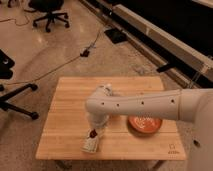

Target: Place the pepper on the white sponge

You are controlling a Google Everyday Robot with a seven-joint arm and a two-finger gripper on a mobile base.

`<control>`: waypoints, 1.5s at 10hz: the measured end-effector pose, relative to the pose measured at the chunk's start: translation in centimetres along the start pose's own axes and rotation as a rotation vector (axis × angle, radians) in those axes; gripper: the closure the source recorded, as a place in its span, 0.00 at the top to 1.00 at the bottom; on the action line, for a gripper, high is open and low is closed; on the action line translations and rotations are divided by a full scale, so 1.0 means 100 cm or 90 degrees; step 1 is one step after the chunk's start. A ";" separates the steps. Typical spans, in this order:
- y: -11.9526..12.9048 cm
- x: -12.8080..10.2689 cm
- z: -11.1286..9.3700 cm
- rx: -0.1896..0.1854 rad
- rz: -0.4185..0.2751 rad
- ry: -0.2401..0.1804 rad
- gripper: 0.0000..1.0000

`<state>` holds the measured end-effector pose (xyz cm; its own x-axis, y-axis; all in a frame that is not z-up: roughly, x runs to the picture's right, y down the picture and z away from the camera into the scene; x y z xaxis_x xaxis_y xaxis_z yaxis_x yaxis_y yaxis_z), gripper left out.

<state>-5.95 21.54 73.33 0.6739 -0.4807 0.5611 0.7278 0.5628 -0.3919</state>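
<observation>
Here my pincer [93,132] points down over the near edge of the wooden surface [65,100], gripping the pepper [92,133]. Directly beneath it, with a gap between, lies the white sponge [90,145]. To my pincer's right in the picture sits the orange-red plate [144,125], well apart.

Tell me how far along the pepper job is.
Nearly there, by the look of it: the end effector hangs low over the white sponge at the table's front edge, with the pepper at its tip. Left: letting go and pulling away.
</observation>
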 end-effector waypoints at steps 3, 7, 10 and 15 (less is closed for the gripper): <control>-0.002 -0.023 0.005 -0.008 -0.058 -0.019 0.16; -0.010 -0.047 0.016 -0.016 -0.137 -0.036 0.22; -0.013 -0.057 0.024 -0.023 -0.175 -0.040 0.52; -0.015 -0.055 0.040 -0.044 -0.182 0.030 0.80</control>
<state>-11.23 26.03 73.75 0.4446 -0.6445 0.6221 0.8946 0.3539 -0.2727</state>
